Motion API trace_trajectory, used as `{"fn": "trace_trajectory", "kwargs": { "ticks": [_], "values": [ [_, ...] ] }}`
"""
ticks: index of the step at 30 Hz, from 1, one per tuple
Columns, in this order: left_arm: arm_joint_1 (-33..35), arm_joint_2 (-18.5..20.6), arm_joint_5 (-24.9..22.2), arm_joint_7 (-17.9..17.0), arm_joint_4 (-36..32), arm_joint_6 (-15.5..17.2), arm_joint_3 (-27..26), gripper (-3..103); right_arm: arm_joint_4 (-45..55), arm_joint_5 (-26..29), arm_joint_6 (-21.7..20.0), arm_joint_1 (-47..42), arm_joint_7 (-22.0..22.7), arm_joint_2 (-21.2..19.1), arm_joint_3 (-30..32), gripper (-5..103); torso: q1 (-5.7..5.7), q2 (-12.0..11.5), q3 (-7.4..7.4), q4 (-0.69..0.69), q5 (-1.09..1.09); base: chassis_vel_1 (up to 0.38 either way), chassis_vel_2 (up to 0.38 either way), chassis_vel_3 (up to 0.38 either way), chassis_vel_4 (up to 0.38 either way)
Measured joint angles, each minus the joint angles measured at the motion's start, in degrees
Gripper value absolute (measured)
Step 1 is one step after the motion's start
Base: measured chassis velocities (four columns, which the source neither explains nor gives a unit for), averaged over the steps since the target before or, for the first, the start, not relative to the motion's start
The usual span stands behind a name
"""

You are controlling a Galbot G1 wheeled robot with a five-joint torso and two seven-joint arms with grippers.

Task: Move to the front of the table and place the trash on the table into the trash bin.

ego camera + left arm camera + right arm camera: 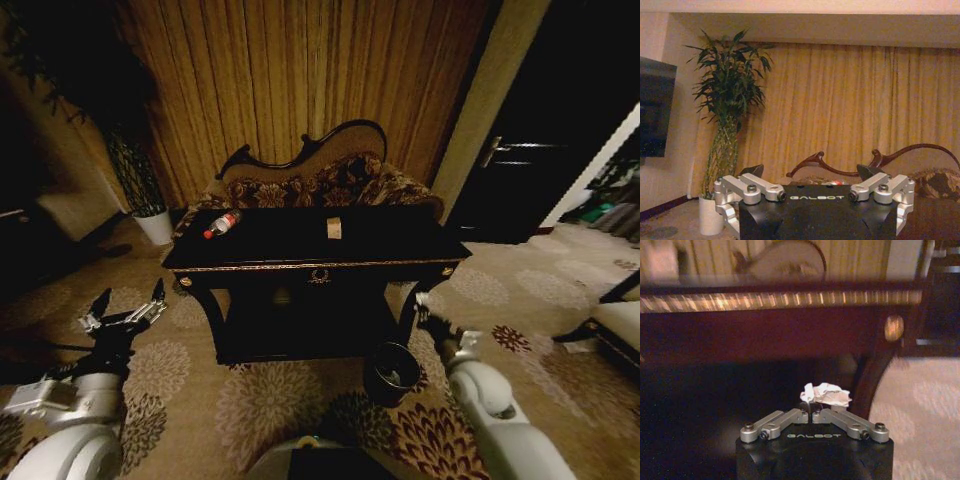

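Note:
The black table (290, 243) with a gold-trimmed edge (765, 300) stands straight ahead. A clear bottle with a red label (222, 224) lies on its left part, and a small tan box (334, 228) sits near the middle. My right gripper (423, 305) hangs low beside the table's front right leg, shut on a crumpled white wrapper (826, 394). The round dark trash bin (391, 372) stands on the carpet just below and left of that gripper. My left gripper (125, 305) is open and holds nothing, off the table's front left corner.
A floral sofa (320, 180) with a curved dark frame stands behind the table against the curtain. A tall plant in a white pot (153, 227) is at the back left. A dark door (540, 150) is at the right. Patterned carpet surrounds the table.

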Motion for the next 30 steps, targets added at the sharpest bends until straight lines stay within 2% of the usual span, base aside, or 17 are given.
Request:
{"fn": "trace_trajectory", "kwargs": {
  "ticks": [6, 8, 11, 15, 23, 26, 27, 28, 30],
  "values": [
    [0.0, -0.5, 0.0, -0.1, 0.0, 0.2, 0.1, 100, -9.0, -2.8, 1.6, 3.6, -0.4, 2.0, -1.2, 0, -0.02, 0.0, -0.01, 0.0, 0.0, 0.0, 0.0, 0.0, 0.0],
    [0.6, -0.6, -0.1, -0.1, 0.0, 0.2, 0.0, 100, -17.1, -6.2, 4.0, 6.8, -1.2, 2.6, -1.7, 0, -0.04, 0.0, -0.02, 0.0, 0.0, 0.0, 0.0, 0.0, 0.0],
    [0.8, -0.6, -0.1, -0.1, 0.0, 0.2, 0.0, 100, -18.7, -6.7, 4.3, 7.4, -1.5, 2.7, -1.7, 0, -0.04, 0.0, -0.01, 0.0, 0.0, 0.0, 0.0, 0.0, 0.0],
    [0.8, -0.3, -0.1, 0.0, 0.0, 0.2, 0.1, 100, -26.8, -8.9, 6.2, 10.2, -2.7, 3.6, -1.9, 0, -0.03, 0.0, -0.01, 0.0, 0.0, 0.0, 0.0, 0.0, 0.0],
    [0.7, -0.3, 0.0, 0.2, 0.0, 0.2, 0.4, 100, -29.9, -12.4, 7.6, 10.7, -4.1, 4.6, -1.9, 0, -0.03, 0.0, -0.01, -0.01, 0.0, 0.0, 0.0, 0.0, 0.0],
    [0.7, -0.6, 0.0, 0.2, 0.0, 0.3, 0.4, 100, -29.8, -12.8, 7.6, 10.7, -4.8, 4.6, -1.8, -3, -0.03, 0.0, -0.01, -0.01, -0.01, 0.0, 0.0, 0.0, 0.0],
    [0.7, -0.6, 0.0, 0.2, 0.0, 0.3, 0.4, 100, -29.6, -12.8, 7.6, 10.7, -5.0, 4.6, -1.8, 7, -0.03, 0.0, -0.01, -0.01, 0.0, 0.0, 0.0, 0.0, 0.0],
    [0.7, -0.6, 0.0, 0.2, 0.0, 0.3, 0.4, 100, -29.6, -12.8, 7.6, 10.7, -5.0, 4.6, -1.8, 7, -0.03, 0.0, -0.01, -0.01, 0.0, 0.0, 0.0, 0.0, 0.0],
    [0.7, -0.7, 0.1, 0.2, 0.0, 0.3, 0.4, 100, -29.2, -12.8, 7.6, 10.8, -5.0, 4.4, -1.8, 18, -0.03, 0.0, -0.02, 0.0, -0.01, 0.0, 0.0, 0.0, 0.0]
  ]
}}
